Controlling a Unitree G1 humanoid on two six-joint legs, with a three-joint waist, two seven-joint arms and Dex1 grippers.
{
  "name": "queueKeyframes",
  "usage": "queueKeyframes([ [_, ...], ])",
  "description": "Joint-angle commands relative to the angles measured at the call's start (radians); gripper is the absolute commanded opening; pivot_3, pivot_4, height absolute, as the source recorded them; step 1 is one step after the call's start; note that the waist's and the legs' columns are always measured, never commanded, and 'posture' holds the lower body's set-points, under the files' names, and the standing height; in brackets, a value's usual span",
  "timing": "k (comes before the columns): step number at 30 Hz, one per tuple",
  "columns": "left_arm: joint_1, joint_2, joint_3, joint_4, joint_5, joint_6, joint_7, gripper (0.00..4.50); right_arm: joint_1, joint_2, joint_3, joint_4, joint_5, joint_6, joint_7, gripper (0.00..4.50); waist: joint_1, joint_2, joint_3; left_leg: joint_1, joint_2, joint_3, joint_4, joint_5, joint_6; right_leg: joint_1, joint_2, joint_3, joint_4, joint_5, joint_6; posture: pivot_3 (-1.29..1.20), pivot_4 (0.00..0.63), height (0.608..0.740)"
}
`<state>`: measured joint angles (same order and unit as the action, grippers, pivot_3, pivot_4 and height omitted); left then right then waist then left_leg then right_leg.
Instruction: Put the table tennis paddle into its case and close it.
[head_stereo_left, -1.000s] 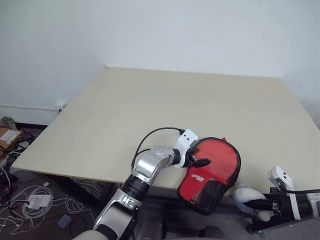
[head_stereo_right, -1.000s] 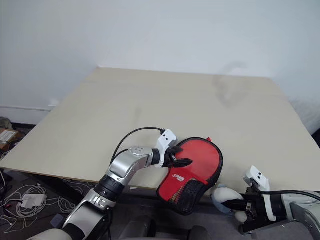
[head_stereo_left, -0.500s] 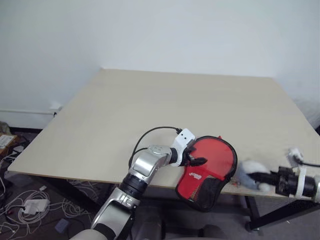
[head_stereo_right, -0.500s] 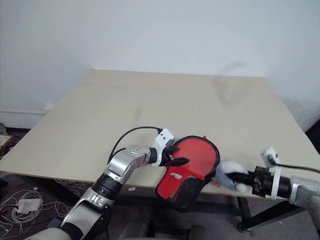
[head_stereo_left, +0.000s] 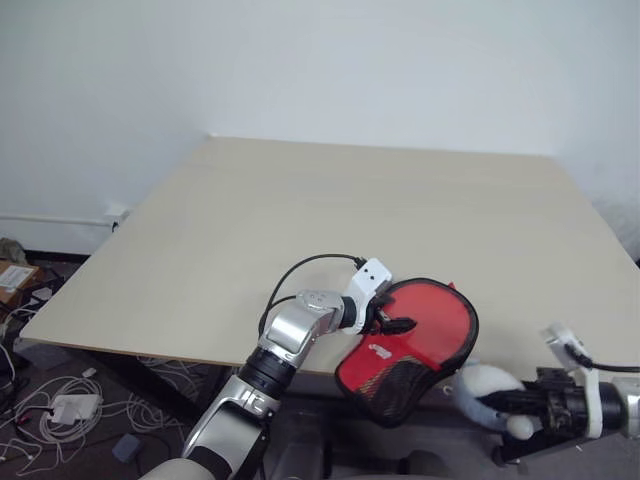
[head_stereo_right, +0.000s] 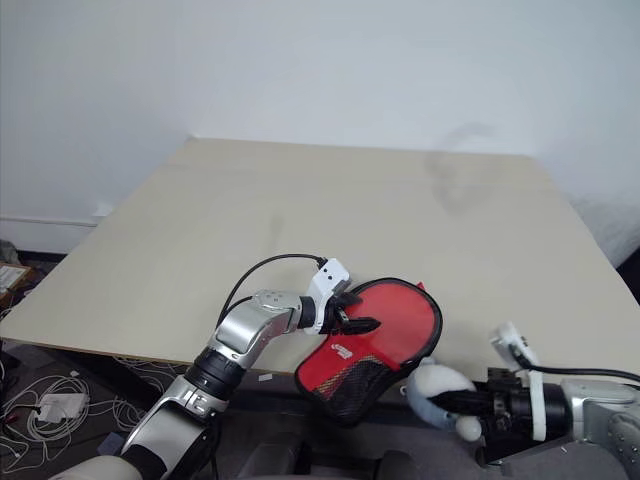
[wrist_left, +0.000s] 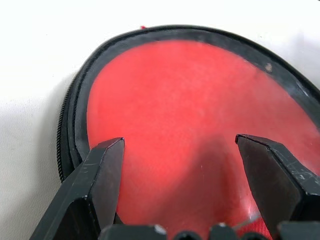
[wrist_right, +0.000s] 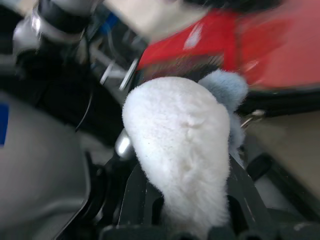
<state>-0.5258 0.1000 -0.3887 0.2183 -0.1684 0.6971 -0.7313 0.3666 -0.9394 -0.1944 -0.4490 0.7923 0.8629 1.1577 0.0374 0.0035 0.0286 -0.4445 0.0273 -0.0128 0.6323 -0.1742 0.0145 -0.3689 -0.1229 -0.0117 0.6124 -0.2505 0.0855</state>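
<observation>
White print on case (head_stereo_left: 381, 350), unreadable.

The left arm (head_stereo_left: 290, 340) is brushed silver with black joint rings and a white wrist block (two small dark dots on it), looped by a black cable (head_stereo_left: 300, 275). The right arm (head_stereo_right: 590, 405) looks grey with a white band, possibly a clamp.

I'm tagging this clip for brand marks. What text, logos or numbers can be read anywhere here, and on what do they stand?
White print on the red paddle-shaped zip case, near its black mesh end: too small and blurred to read.
Red face of that case between the left gripper's open jaws: no text.
Light wooden table: no markings.
White fluffy rounded object in the right gripper: no label seen.
</observation>
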Motion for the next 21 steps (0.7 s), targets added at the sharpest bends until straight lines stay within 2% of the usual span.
queueKeyframes([
  [1, 0.029, 0.012, -0.033, 0.073, 0.028, 0.064, 0.012, 3.79, -0.031, 0.006, 0.091, -0.018, -0.023, -0.006, 0.003, 0.43, 0.0, 0.0, 0.0, 0.0, 0.0, 0.0, 0.0, 0.0, 0.0, 0.0, 0.0, 0.0, 0.0, 0.0, 0.0, 0.0, 0.0, 0.716],
  [7, 0.014, 0.035, -0.058, 0.079, 0.046, 0.018, -0.023, 3.79, -0.156, 0.095, 0.197, 0.073, -0.064, -0.013, -0.053, 0.43, -0.001, -0.001, 0.0, 0.0, 0.0, 0.0, 0.0, 0.0, 0.0, 0.0, 0.0, 0.0, 0.0, 0.0, 0.0, 0.0, 0.0, 0.716],
  [11, -0.062, 0.059, -0.115, 0.103, 0.071, -0.079, -0.128, 3.79, -0.243, 0.148, 0.241, 0.168, -0.093, -0.03, -0.058, 0.43, -0.002, 0.0, 0.0, 0.0, 0.0, 0.0, 0.001, 0.0, 0.0, 0.0, 0.001, 0.0, 0.001, 0.0, 0.0, 0.0, 0.0, 0.716],
  [16, -0.205, 0.031, -0.165, 0.217, 0.123, -0.186, -0.217, 3.79, -0.365, 0.201, 0.31, 0.368, -0.171, -0.099, -0.014, 0.43, -0.002, -0.004, 0.002, -0.001, 0.0, 0.0, 0.005, 0.0, 0.0, -0.003, 0.001, 0.0, 0.008, 0.0, 0.0, 0.0, 0.0, 0.716],
  [21, -0.303, -0.044, -0.173, 0.379, 0.166, -0.313, -0.258, 3.79, -0.424, 0.251, 0.342, 0.603, -0.257, -0.252, 0.06, 0.43, -0.036, -0.014, 0.007, 0.0, 0.002, 0.0, 0.007, 0.0, 0.0, -0.003, 0.002, 0.0, 0.01, 0.0, 0.0, 0.0, 0.0, 0.716],
])
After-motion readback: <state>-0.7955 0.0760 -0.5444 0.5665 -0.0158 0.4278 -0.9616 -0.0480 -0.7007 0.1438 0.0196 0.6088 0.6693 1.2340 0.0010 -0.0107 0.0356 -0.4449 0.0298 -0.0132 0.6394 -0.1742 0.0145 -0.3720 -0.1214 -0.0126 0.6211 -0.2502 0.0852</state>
